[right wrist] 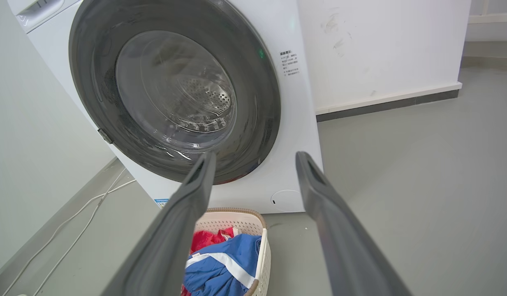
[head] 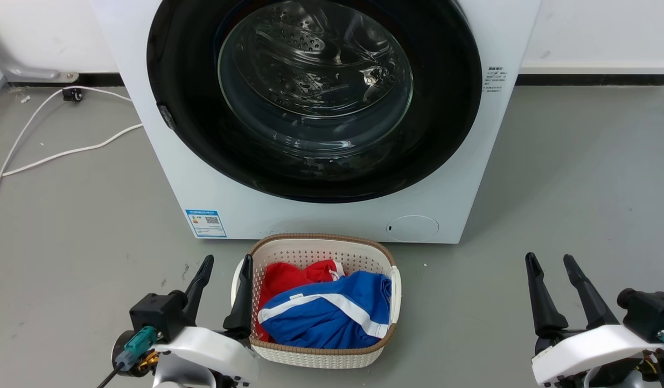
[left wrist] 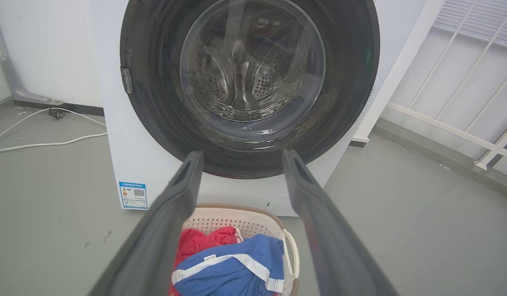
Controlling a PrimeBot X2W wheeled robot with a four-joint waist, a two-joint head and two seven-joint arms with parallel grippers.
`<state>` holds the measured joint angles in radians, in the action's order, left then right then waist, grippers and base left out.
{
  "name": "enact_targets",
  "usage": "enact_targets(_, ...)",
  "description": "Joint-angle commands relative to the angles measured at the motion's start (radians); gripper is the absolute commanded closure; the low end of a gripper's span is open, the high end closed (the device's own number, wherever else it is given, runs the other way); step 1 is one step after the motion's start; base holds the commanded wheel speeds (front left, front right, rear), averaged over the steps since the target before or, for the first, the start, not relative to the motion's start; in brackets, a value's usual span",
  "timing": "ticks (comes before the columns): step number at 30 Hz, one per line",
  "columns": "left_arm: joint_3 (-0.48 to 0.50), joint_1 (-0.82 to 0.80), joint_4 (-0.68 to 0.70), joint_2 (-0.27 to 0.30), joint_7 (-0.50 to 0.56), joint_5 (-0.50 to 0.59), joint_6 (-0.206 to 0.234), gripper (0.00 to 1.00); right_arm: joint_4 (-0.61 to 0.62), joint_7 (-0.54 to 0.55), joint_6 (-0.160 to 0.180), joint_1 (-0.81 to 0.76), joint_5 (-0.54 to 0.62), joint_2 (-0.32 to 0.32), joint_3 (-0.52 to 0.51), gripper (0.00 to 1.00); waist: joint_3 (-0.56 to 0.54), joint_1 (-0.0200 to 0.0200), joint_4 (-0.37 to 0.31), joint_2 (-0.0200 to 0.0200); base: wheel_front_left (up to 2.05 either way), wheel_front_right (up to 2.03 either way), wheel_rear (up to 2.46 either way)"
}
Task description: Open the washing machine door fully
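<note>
Left gripper and right gripper both gape empty; well ahead of them the washing machine door lies shut.

The big white boxy washing machine stands on the grey floor, the round black glass-centred door in its front. Just before it sits the white perforated plastic basket — red and blue clothes inside. White cables lie left of the machine.

The left gripper sits low at the near left and the right gripper low at the near right, each with its two long dark fingers spread apart, gripping nothing and pointing toward the far side.
</note>
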<state>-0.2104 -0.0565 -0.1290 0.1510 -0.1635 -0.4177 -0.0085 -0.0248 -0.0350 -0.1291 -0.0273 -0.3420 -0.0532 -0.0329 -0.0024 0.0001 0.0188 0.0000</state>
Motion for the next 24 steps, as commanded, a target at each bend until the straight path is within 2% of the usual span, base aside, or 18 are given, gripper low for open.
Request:
enact_targets(1, -0.006, -0.022, 0.011, 0.010, -0.011, 0.029, 0.004, 0.00, 0.018, -0.007, -0.002, -0.004, 0.032, 0.001, -0.001, 0.00, 0.001, -0.0001, 0.000, 0.0000, 0.00, 0.00, 0.00)
enact_targets(24, -0.024, -0.021, 0.002, 0.006, -0.059, 0.188, 0.016, 0.00, 0.040, -0.030, -0.002, -0.022, 0.201, 0.003, -0.005, 0.00, 0.007, -0.0001, -0.003, 0.0000, 0.00, 0.00, 0.00)
